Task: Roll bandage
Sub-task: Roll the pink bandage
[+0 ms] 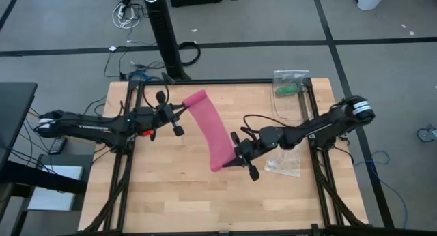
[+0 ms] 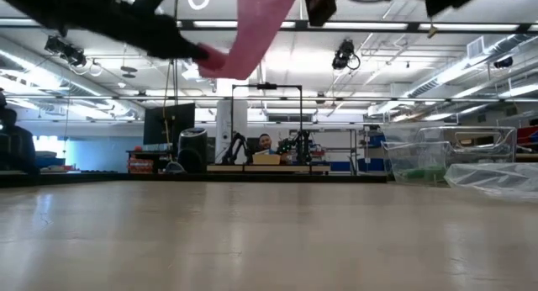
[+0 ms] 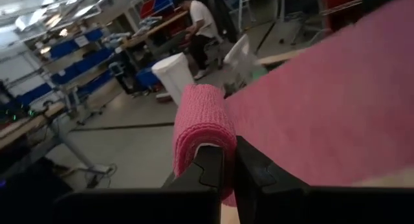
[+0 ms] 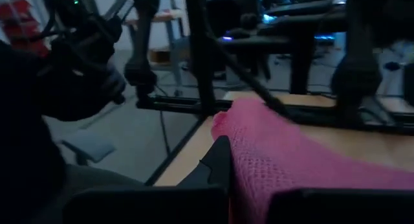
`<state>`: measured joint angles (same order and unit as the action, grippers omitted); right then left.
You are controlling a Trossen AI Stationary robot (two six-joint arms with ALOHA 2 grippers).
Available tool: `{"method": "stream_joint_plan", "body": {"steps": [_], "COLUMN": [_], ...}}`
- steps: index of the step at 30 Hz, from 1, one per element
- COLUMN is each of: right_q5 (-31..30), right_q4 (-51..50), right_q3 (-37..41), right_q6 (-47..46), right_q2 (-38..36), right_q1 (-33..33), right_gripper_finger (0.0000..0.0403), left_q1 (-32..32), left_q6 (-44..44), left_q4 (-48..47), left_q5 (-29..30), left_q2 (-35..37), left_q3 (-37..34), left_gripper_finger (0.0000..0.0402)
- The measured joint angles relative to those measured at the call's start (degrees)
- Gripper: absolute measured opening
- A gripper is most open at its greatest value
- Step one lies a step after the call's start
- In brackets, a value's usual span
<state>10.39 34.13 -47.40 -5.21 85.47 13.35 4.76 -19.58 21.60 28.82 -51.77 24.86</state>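
Above a wooden table [image 1: 171,188], the bandage [image 1: 210,130] is held taut in mid-air, each end clamped between fingers of the left gripper [image 1: 179,115] and right gripper [image 1: 240,156], apparently so rolling can proceed

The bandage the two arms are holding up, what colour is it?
The bandage is magenta-pink all over. The high view shows it best.

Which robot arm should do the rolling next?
Probably the left. Its gripper is clamped on the bandage at the end that is already curled over, so it could wind from there. The right gripper holds the flat far end up off the table, keeping the strip stretched.
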Motion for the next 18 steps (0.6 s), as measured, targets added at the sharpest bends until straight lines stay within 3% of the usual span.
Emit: {"method": "stream_joint_plan", "body": {"steps": [7, 18], "right_q5": [-3.32, -5.62], "right_q4": [-12.25, -16.43], "right_q3": [-10.93, -20.93], "right_q6": [3.98, 7.07], "right_q2": [-1.09, -1.05], "right_q1": [0.54, -2.06], "right_gripper_finger": [0.0000, 0.0000], "left_q1": [3.30, 3.42], "left_q6": [2.52, 3.20], "left_q4": [9.09, 14.43], "left_q5": [-0.73, -3.68], "left_q2": [0.02, -4.48], "left_q3": [-7.72, -9.07], "left_gripper_finger": [0.0020, 0.0020]}}
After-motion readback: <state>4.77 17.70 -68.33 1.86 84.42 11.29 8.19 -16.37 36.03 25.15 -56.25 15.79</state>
